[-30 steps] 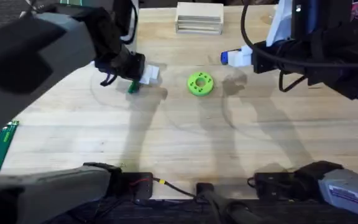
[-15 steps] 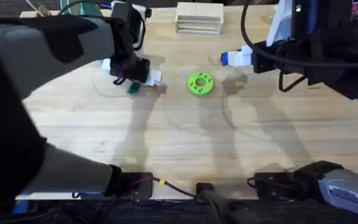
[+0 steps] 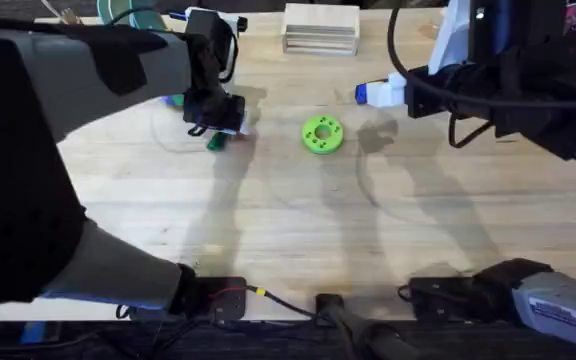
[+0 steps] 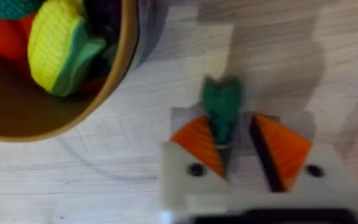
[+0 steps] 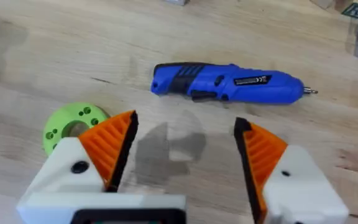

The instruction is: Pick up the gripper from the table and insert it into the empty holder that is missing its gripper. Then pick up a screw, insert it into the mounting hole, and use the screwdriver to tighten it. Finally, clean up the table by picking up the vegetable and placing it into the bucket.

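Beside the bucket (image 4: pixel 120 74), the left gripper (image 4: pixel 236 146) straddles the vegetable (image 4: pixel 221 109), pads part-closed around its stem but seemingly not yet clamped, presumably to lift it in. The right gripper (image 5: pixel 182 152) hangs wide, empty, near the screwdriver (image 5: pixel 229 82).

From overhead, my left arm (image 3: pixel 28 150) rises close under the camera as a dark, blurred mass and covers the table's left side. It hides most of the bucket (image 4: pixel 55 68), which the left wrist view cuts off at the edge. The vegetable (image 4: pixel 221 106) has its lower end tucked between the left gripper (image 4: pixel 238 146) pads; I can't tell whether they touch it.
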`<state>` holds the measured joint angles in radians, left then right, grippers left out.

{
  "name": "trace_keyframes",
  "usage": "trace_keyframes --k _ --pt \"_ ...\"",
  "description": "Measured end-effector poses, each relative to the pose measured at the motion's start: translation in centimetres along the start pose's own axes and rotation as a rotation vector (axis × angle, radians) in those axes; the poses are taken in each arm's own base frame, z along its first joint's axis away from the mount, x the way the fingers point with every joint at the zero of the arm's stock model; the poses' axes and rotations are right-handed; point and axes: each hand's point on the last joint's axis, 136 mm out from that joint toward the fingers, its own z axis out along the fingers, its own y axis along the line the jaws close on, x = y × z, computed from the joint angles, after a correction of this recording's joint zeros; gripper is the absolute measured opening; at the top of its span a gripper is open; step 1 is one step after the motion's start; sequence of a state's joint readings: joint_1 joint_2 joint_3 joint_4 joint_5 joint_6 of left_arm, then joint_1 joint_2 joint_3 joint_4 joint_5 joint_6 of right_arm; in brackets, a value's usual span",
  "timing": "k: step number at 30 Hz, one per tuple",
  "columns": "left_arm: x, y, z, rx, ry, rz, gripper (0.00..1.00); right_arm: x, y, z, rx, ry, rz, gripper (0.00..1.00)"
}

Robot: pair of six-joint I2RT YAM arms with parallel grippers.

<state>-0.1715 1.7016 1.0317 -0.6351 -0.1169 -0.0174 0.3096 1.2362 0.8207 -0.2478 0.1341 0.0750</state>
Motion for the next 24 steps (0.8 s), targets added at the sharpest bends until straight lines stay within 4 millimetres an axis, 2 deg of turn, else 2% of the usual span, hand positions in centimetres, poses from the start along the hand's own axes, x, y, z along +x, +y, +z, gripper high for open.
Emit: trace_keyframes --k 2,3,4,14,19,21,24 --pt "0.1 0.0 0.0 -0.001 0.005 0.002 0.132 0.0 0.0 0.0 0.000 0.000 0.000 0.992" --pt "0.0 0.0 -0.1 0.001 0.001 0.001 0.039 0.0 0.0 0.0 0.000 0.000 0.000 0.991" --pt "0.0 0.0 -0.1 0.001 0.001 0.003 0.020 0.0 0.0 0.0 0.000 0.000 0.000 0.991" --pt "1.2 0.0 -0.4 -0.003 0.052 0.010 0.021 0.0 0.0 0.0 0.000 0.000 0.000 0.990" --pt "2.6 0.1 -2.0 -0.003 0.105 0.022 0.021 0.0 0.0 0.0 0.000 0.000 0.000 0.991" --pt "1.5 0.2 -3.6 -0.002 0.063 0.018 0.020 0.0 0.0 0.0 0.000 -0.001 0.000 0.992" --pt "-2.4 0.7 -7.4 -0.005 -0.104 -0.002 0.020 -0.1 0.0 0.0 0.001 -0.005 0.001 0.991"
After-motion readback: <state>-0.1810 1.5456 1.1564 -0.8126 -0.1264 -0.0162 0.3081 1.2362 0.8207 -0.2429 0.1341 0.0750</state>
